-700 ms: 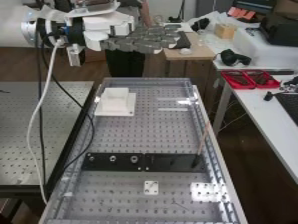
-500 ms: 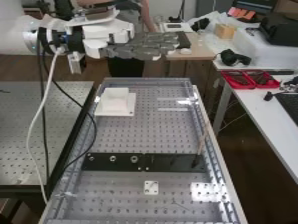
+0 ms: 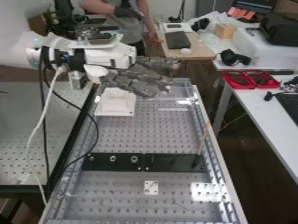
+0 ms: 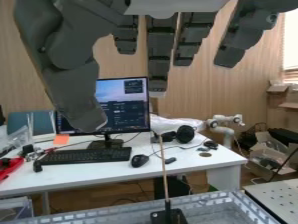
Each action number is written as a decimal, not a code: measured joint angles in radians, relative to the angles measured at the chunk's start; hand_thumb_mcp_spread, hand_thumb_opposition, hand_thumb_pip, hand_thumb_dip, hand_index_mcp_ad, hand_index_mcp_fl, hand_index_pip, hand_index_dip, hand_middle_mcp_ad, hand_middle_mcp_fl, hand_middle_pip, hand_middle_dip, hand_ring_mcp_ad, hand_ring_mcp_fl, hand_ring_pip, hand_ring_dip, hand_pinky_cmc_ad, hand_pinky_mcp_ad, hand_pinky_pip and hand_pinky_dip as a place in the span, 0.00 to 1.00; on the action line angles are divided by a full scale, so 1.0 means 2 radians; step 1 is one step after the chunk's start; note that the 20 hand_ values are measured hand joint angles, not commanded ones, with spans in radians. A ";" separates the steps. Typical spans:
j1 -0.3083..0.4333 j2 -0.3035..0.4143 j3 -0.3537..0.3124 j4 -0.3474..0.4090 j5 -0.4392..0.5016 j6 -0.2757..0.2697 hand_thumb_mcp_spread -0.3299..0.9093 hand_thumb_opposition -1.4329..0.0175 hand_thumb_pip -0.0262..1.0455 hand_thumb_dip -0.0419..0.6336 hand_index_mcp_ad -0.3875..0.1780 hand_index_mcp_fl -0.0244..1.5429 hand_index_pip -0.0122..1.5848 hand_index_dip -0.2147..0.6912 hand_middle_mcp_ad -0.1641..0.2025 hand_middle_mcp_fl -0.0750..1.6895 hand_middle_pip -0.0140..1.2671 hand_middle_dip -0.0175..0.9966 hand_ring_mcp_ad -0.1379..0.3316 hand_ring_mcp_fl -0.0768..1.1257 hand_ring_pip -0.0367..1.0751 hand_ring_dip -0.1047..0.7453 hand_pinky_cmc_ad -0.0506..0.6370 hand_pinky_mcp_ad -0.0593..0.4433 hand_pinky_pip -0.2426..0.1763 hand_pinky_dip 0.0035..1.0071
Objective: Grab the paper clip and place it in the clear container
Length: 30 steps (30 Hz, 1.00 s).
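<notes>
A thin wiry shape (image 3: 179,205) lies on the perforated board (image 3: 143,135) at the bench's near end, apparently the paper clip awaiting pickup, though it is too faint to confirm. It rests just beyond a small white plate (image 3: 151,187), toward the near right, apart from it. Farther up, a black strip (image 3: 113,161) crosses the board, with a slender rod (image 3: 203,137) rising at a tilt from its right end.

Toward the far end, pale streaks (image 3: 173,109) beside a white block (image 3: 116,102) may be edges of the clear container; whether they are, or are mere reflections, cannot be told. Above that end hangs the robot's hand (image 3: 136,80), its fingers extended and loosely spread, thumb apart from them, gripping nothing. It is well apart from the wiry shape.

Beyond the bench, a white table (image 3: 266,115) carries red trays (image 3: 243,79); the wrist camera looks across to a monitor (image 4: 126,105) and a keyboard (image 4: 86,156) there.

By all appearances the job is at its opening stage: no clip is in the robot's grasp, and none can be made out in a container. Left to do are the approach down the board, a fine pinch on a sliver of wire lying nearly flat, the lift, the carry and the release. The slim wire could well slip or skid among the board's holes.
</notes>
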 joint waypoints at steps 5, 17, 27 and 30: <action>-0.009 -0.017 0.001 0.006 -0.001 -0.005 0.64 0.45 0.63 0.51 0.52 0.03 0.07 0.17 0.54 0.23 0.09 0.55 0.36 0.15 0.13 0.33 0.48 0.58 0.59 0.13; -0.037 -0.057 0.014 0.051 -0.048 -0.012 0.70 0.41 0.68 0.56 0.48 0.05 0.08 0.17 0.54 0.27 0.31 0.63 0.37 0.33 0.13 0.54 0.48 0.58 0.59 0.13; -0.076 -0.092 0.045 0.061 -0.104 -0.005 0.83 0.33 0.66 0.56 0.47 0.11 0.08 0.10 0.21 0.44 0.63 0.80 0.38 0.42 0.13 0.69 0.53 0.58 0.63 0.15; -0.085 -0.099 0.049 0.063 -0.111 -0.003 0.84 0.32 0.65 0.55 0.46 0.12 0.08 0.10 0.21 0.44 0.64 0.84 0.37 0.44 0.12 0.71 0.56 0.58 0.63 0.15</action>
